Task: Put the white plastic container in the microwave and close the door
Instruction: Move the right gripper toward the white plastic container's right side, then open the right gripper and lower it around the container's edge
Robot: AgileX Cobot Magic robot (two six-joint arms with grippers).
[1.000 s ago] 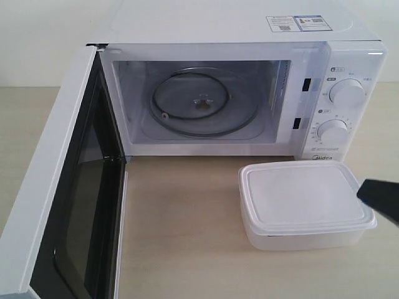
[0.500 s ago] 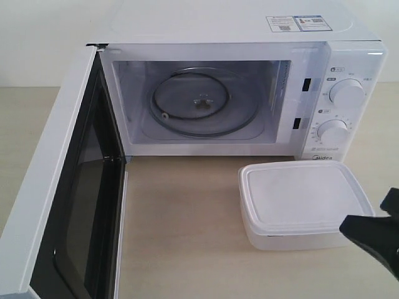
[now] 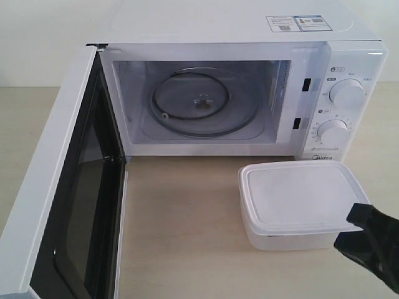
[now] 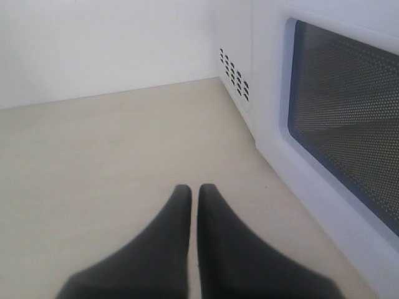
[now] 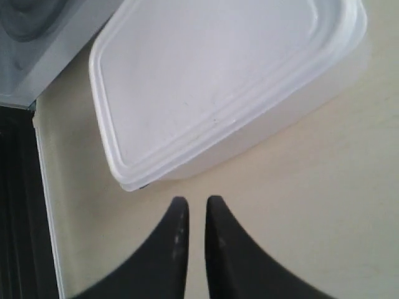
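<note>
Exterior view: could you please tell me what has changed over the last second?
The right gripper has moved from the frame's right edge down and inward, to the near right corner of the white plastic container, and it holds nothing. The container, the open door and the microwave stayed put.

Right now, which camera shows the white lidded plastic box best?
The exterior view: the shallow white rectangular plastic container shows nearly whole before the white boxy microwave, one corner behind the right hand. The right wrist view shows its lid close but cropped. The left wrist view shows none of it.
</note>
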